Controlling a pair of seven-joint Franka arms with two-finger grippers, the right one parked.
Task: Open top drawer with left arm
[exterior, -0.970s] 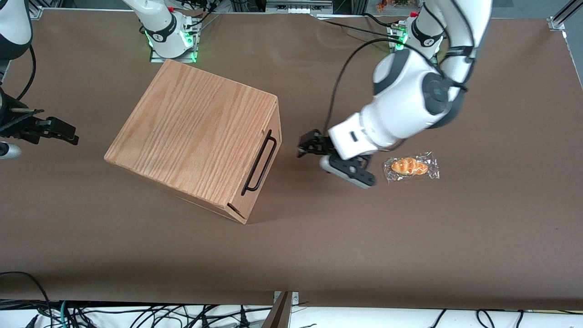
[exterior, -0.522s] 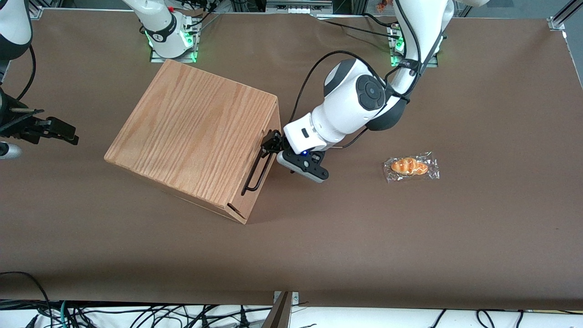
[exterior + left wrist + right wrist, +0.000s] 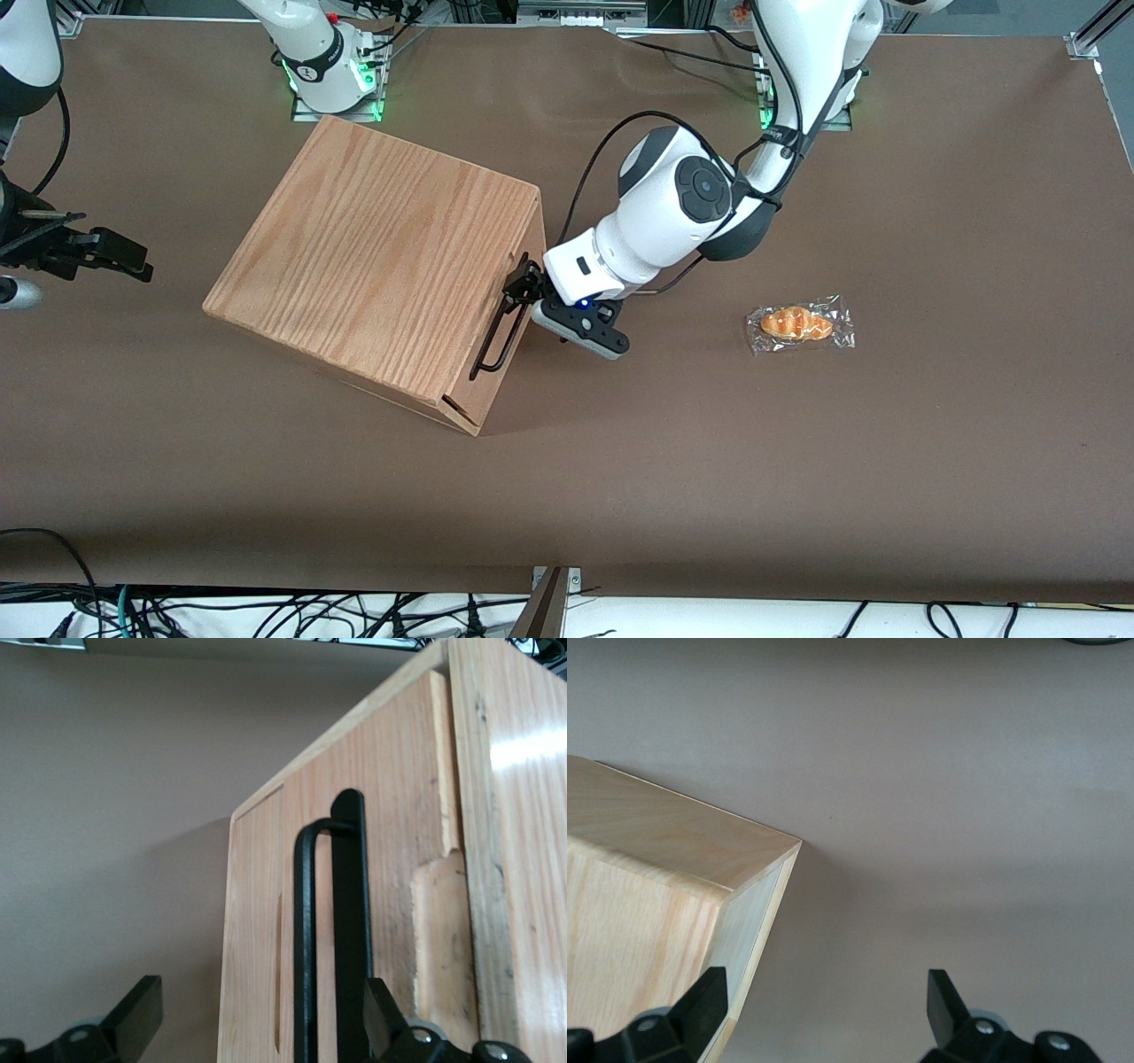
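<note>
We see a brown table (image 3: pixel 886 461) holding a wooden cabinet (image 3: pixel 372 257) with its top drawer (image 3: pixel 266 930) closed, where the left arm (image 3: pixel 682 204) sets its gripper (image 3: pixel 518 288), fingers (image 3: pixel 133 1019) spread, around the black handle (image 3: pixel 500 323), and a wrapped croissant (image 3: pixel 797 323) lies toward the working arm's end.

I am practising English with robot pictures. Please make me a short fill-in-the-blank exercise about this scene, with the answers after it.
1. The left arm's gripper is at the drawer's black ____.
2. Its fingers are ____, with the bar between them.
3. The top drawer is still ____.
4. The wrapped pastry lies on the ____, toward the working arm's end.

Answers: handle; open; closed; table
</note>
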